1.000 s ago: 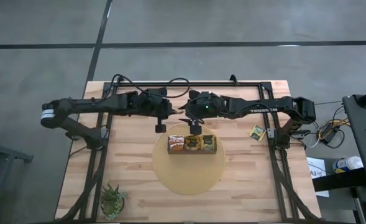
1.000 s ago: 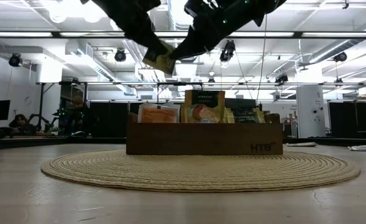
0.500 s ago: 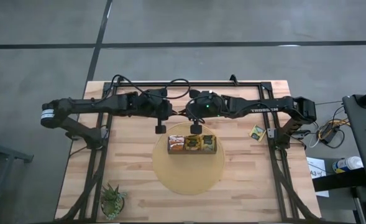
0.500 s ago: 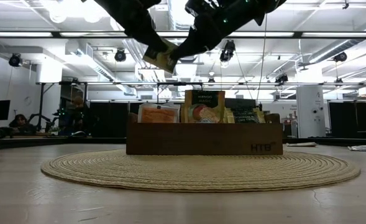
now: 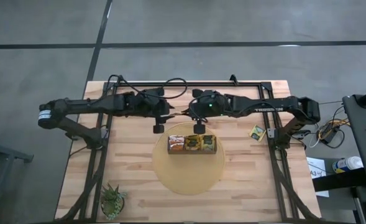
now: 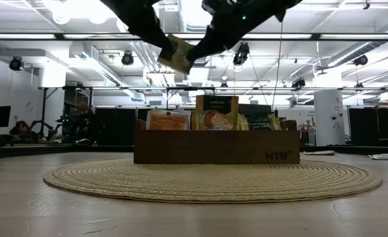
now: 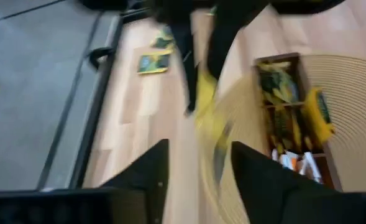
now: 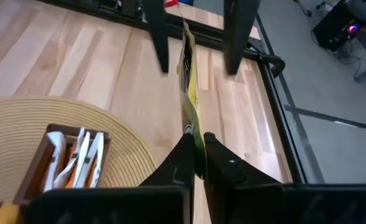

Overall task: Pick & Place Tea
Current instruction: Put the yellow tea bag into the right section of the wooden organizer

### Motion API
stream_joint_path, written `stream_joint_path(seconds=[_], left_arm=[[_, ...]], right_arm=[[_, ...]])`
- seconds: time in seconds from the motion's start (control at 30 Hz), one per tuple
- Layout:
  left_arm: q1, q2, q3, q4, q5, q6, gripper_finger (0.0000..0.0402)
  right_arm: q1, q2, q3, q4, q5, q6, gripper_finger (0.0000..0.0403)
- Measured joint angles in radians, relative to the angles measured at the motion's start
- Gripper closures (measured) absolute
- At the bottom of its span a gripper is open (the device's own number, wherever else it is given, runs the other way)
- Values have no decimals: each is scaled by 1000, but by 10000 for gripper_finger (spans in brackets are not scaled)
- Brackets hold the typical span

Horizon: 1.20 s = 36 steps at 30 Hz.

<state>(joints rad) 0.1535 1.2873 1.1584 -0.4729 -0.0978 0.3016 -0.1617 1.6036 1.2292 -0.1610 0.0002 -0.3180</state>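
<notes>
A yellow-green tea sachet (image 8: 189, 81) hangs in the air behind the long wooden box (image 5: 192, 144), between my two grippers. My right gripper (image 8: 195, 140) comes from the table's right and is shut on it. My left gripper (image 7: 195, 149) comes from the table's left and is open. Its fingers (image 8: 155, 37) stand on either side of the sachet's far end without touching it. In the low view the sachet (image 6: 176, 55) is high above the box (image 6: 217, 146). The box holds several upright sachets and rests on a round woven mat (image 5: 189, 171). My right gripper pinches the sachet's near edge (image 8: 194, 127) between its two fingers. The fingers come from the table's right side and slant downward. The sachet shows edge-on, sticks out beyond the fingertips toward the left gripper, and is clear of the table and box.
A loose sachet (image 5: 256, 131) lies on the wood at the table's right, by the frame rail. A small green plant (image 5: 113, 200) stands at the near left corner. A black frame (image 5: 189, 83) runs along the table's far edge and sides.
The sachet has gone up a little between the two grippers, as seen in the low view. Both arms have stayed almost where they were.
</notes>
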Motion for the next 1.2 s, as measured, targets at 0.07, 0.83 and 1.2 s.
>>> stream_joint_path(seconds=[0.07,0.83,1.2], left_arm=[[0,-26,0,-16,-72,-36,216],[9,-160,-576,1398,133,-282,198],[9,-34,-359,1163,215,-247,198]], right_arm=[[0,-28,-10,1,0,2,393],[-5,-68,-609,1512,-15,223,393],[-5,87,-461,1501,-137,322,391]])
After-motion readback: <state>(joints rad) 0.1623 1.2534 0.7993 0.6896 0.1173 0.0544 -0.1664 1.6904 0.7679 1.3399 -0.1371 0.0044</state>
